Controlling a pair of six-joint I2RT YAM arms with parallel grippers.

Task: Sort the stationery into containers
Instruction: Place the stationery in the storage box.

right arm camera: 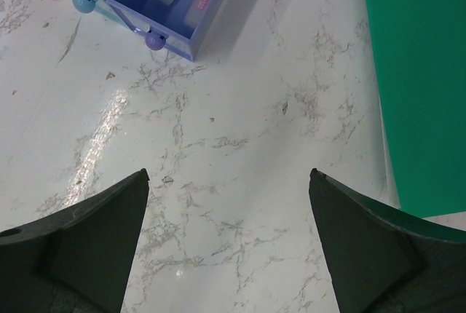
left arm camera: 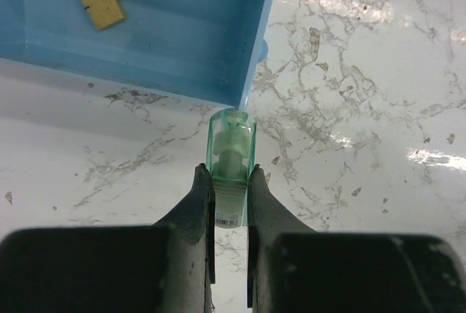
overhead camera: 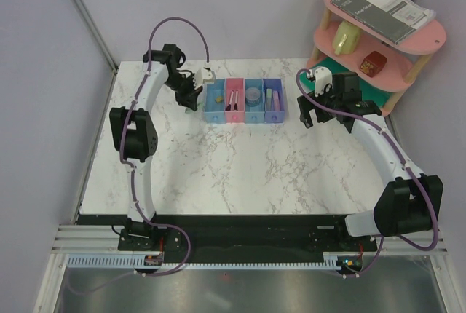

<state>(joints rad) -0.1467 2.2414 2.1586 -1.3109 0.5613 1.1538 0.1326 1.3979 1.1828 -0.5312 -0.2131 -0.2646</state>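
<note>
**Green marker pinched at the tray's corner, delivery looks close**

Here's the left gripper (left arm camera: 229, 176), jaws drawn in narrow and clamped on a pale green marker (left arm camera: 231, 145). It grips the barrel and the capped end pokes forward, which leaves the tip free to lead the way into a slot. The marker is not home yet: it sits just outside the corner of the light blue tray (left arm camera: 247, 73) at the left end of the row, over bare marble table (left arm camera: 364, 109). Whether it touches the surface, I cannot tell. Inside that tray lies one small yellow piece (left arm camera: 99, 0), pushed to the far side, so there is floor to spare.

Across the way, the right gripper (right arm camera: 229, 182) hangs with its fingers spread as wide as they go and nothing between them. It is parked over marble between the purple-blue tray (right arm camera: 175, 45) and the green mat (right arm camera: 415, 73), well out of its partner's lane. Two markers lie in that end tray, so my read is that the sort is nearly done, with this marker among the last to go
</note>
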